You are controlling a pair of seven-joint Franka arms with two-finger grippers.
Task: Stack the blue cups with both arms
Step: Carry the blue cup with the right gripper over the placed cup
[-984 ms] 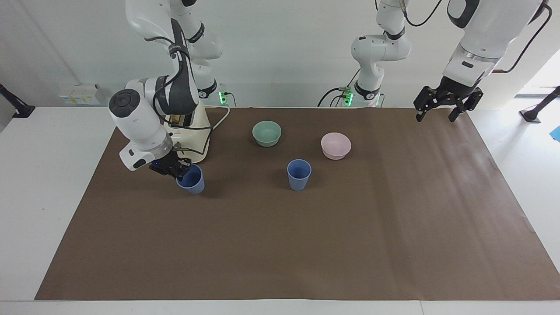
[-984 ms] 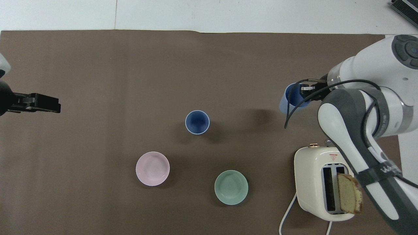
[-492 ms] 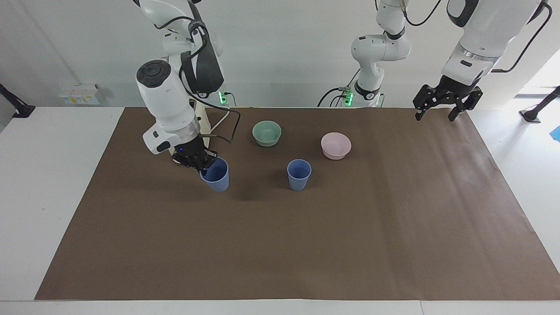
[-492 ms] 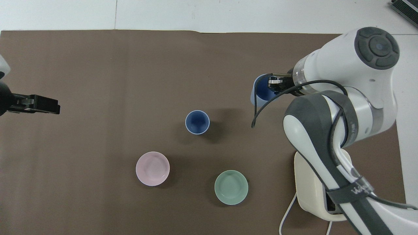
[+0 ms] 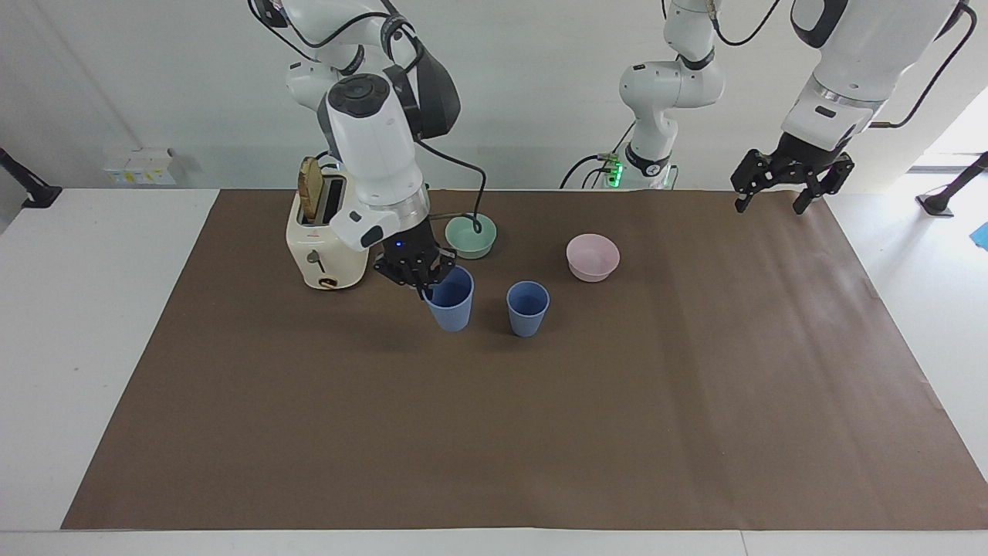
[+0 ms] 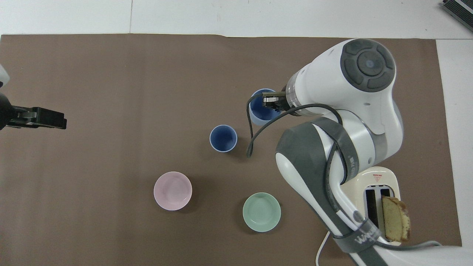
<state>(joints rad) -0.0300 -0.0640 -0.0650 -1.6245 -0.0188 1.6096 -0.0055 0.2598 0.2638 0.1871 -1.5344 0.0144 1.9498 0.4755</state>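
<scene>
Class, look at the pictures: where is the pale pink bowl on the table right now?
The pink bowl stands on the brown mat, toward the left arm's end, beside the green bowl and slightly nearer to the robots than the free-standing blue cup.

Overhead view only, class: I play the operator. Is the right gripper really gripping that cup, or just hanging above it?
Observer: Gripping. The right gripper is shut on the cup's rim.
Operator: Is the cup tilted?
Observer: No, it is upright, beside the standing cup, toward the right arm's end.
Operator: And the left gripper?
Observer: The left gripper is open and empty, waiting over the mat's side edge at its own end.
</scene>
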